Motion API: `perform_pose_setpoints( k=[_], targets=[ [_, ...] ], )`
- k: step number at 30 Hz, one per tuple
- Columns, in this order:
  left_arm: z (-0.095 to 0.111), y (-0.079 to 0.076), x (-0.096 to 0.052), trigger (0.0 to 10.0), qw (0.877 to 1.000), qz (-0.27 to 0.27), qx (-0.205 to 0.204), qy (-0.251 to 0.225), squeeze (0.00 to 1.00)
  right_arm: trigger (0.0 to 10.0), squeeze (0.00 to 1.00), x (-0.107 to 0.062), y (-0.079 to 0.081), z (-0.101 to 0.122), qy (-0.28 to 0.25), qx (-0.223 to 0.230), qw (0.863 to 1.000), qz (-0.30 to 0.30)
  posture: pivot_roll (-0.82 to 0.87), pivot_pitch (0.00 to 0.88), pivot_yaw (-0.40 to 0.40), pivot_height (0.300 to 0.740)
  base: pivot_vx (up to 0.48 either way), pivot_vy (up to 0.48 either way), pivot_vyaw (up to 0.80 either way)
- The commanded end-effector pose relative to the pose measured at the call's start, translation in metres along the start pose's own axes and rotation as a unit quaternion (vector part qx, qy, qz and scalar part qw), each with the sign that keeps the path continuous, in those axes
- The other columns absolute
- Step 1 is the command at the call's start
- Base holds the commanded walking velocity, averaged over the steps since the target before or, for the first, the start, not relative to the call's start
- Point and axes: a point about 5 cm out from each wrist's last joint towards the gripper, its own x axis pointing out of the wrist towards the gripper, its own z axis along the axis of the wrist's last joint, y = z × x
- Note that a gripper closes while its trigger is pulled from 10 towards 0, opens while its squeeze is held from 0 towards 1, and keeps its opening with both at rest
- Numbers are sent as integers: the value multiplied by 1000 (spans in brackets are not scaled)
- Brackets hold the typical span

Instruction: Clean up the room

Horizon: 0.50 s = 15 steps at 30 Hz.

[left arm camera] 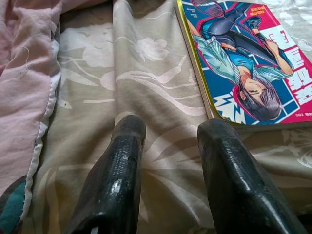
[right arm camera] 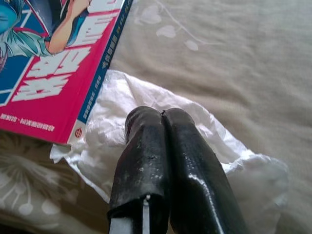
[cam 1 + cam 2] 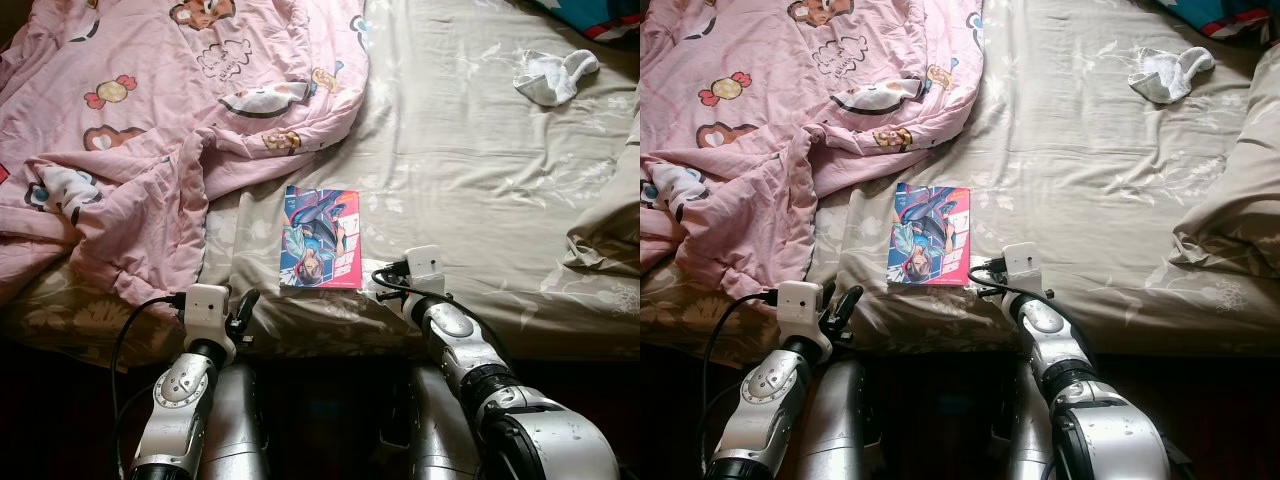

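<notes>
On the near edge of the bed (image 3: 470, 170), covered by a beige floral sheet, a comic book (image 3: 321, 238) lies flat with its cover up. Just beside its near right corner lies a crumpled white tissue (image 2: 146, 131), one edge tucked under the book. The right end effector (image 2: 163, 113) rests over this tissue with its two black fingers (image 2: 187, 161) pressed together; whether any tissue is caught between them cannot be told. The left end effector (image 1: 168, 134) sits at the bed's edge to the left of the book, fingers spread, above bare sheet between the book and a rumpled pink patterned quilt (image 3: 150, 120). The quilt covers the left part of the bed. Well apart, toward the far right of the bed, lies a white sock (image 3: 553, 76).
</notes>
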Motion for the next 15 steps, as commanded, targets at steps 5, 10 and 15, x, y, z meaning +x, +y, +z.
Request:
perform_pose_setpoints(
  k=[5, 10, 15],
  targets=[
    [-16, 1, -3, 10000, 1000, 6, -1, 30, 0, 0, 0, -8, -10, -14, -23, 41, 998, -42, 128, 345, 0, 585, 0, 0, 0],
    [-13, 2, 5, 10000, 1000, 11, -3, 25, 0, 0, 0, -22, -35, -13, -100, 85, 986, -105, 99, 313, -10, 585, 0, 0, 0],
    [-15, 1, 8, 10000, 1000, 11, -4, 25, 0, 0, 0, -34, -46, -7, -168, 99, 971, -138, 66, 280, -22, 585, 0, 0, 0]
  ],
)
